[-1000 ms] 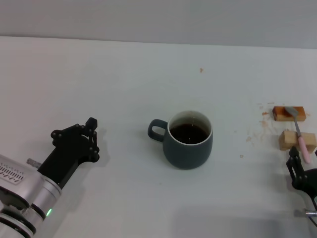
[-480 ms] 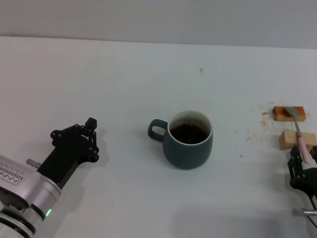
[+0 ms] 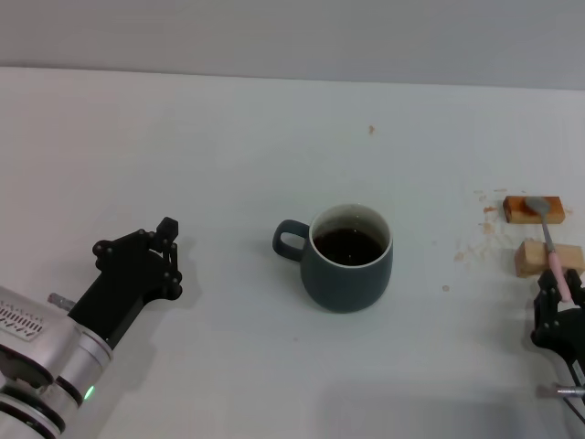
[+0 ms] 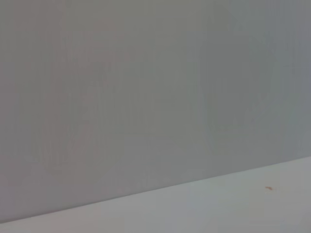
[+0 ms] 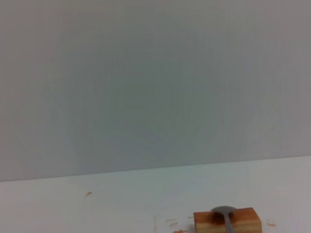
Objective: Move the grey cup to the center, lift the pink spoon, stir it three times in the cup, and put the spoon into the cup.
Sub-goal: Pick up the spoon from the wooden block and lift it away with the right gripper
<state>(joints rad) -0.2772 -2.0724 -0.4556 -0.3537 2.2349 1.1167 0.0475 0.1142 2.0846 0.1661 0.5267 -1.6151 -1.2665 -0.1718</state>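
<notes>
Here, the head view gives most of the detail.
Worktop (image 3: 228,137): a pale, flat surface with small brown specks scattered near its right side.
Grey cup (image 3: 352,274): stands upright near the middle of the worktop, handle turned toward the robot's left, with dark liquid inside.
Pink spoon (image 3: 555,247): lies at the right edge across two small blocks, well apart from the cup; its metal bowl rests on the far block and its pink handle crosses the near one.
Orange-brown block (image 3: 532,209): the farther of the two, carrying the spoon's bowl; the right wrist view also shows it (image 5: 227,221) with the grey bowl lying on top.
Tan block (image 3: 539,258): just nearer the robot, under the spoon's handle.
Right claw (image 3: 558,302): sits low at the right edge, at the near end of the spoon's handle; whether it has closed on the handle cannot be told.
Left claw (image 3: 171,240): rests low over the worktop at the left, well apart from the cup, its fingers pressed together on nothing.
Left wrist view: only a plain wall and a strip of worktop.
</notes>
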